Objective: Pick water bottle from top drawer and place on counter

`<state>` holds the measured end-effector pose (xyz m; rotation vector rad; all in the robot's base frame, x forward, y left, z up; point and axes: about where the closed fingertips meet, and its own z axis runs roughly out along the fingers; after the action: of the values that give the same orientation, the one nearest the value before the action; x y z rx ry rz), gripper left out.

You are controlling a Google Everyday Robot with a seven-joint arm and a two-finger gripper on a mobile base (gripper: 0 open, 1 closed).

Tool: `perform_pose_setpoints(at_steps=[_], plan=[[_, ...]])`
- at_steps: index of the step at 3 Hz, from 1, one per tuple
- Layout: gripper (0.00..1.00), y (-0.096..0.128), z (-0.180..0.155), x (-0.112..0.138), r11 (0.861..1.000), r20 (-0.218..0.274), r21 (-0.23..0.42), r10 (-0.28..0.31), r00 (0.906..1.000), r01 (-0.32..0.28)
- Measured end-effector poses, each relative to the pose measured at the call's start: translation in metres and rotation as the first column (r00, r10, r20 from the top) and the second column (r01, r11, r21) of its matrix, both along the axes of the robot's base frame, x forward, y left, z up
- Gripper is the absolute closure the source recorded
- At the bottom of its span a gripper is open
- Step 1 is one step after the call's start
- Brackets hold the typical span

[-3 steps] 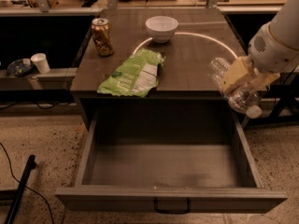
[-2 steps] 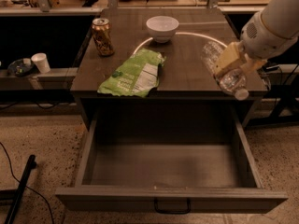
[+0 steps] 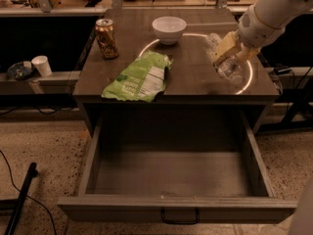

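1. Speckled flooring surrounds a dark cabinet. Its surface (image 3: pixel 195 82) carries a drink can (image 3: pixel 106 38), a white bowl (image 3: pixel 169 29) and a green bag (image 3: pixel 139 77). The drawer (image 3: pixel 171 180) below stands pulled out, with nothing visible inside.
2. The pincer (image 3: pixel 228 49) is over the right part of the surface, opening to let go of the clear bottle (image 3: pixel 229 68). The bottle is tilted across the white circle line (image 3: pixel 195 34).
3. A second ago the bottle hung at the front right corner, partly past the edge. The arm has since carried it leftward and further back, so it now sits wholly over the surface.
4. By my reading, the lift out of the drawer is finished. What remains is finishing the release and backing away.
5. Whether the bottle already touches the surface, I cannot tell.
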<state>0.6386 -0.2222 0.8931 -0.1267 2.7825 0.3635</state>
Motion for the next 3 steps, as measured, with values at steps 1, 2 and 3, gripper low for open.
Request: perform_pose_setpoints(at_steps=[1,2,3], plan=[[0.58,0.004,-0.016,0.028,1.0,-0.016,0.009,-0.022,0.9996,0.022],[0.35,0.008,-0.034,0.043,0.999,-0.034,0.007,-0.041,0.9986,0.041],[0.04,0.01,-0.049,0.048,0.998,-0.045,-0.013,-0.057,0.9974,0.056]])
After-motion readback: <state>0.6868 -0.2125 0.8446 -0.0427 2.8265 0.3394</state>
